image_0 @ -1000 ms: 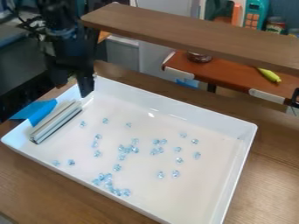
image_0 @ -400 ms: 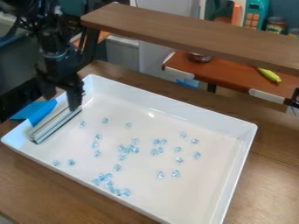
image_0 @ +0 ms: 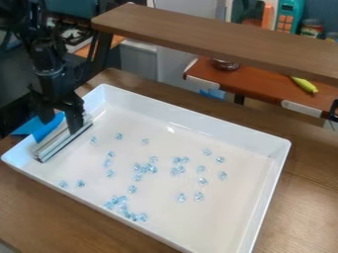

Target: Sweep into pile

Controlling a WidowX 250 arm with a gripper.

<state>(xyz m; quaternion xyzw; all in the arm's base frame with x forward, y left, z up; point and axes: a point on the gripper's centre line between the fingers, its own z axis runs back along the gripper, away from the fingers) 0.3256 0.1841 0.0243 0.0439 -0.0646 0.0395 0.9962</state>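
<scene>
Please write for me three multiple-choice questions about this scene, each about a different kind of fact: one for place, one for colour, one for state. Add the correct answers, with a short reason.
1. Where is the silver bar?
A) On the wooden shelf
B) Inside the white tray, at the view's left side
C) In the middle of the pale blue crystals

2. Which colour is the strip beside the bar?
A) Red
B) Yellow
C) Blue

3. How do the crystals lie?
A) Scattered, with some small clusters
B) All in one pile
C) In one straight row

Answers:
1. B: the bar lies within the tray's rim, below the gripper.
2. C: the strip crossing the tray's left edge is bright blue.
3. A: single crystals and clusters are spread over the tray floor.
</scene>
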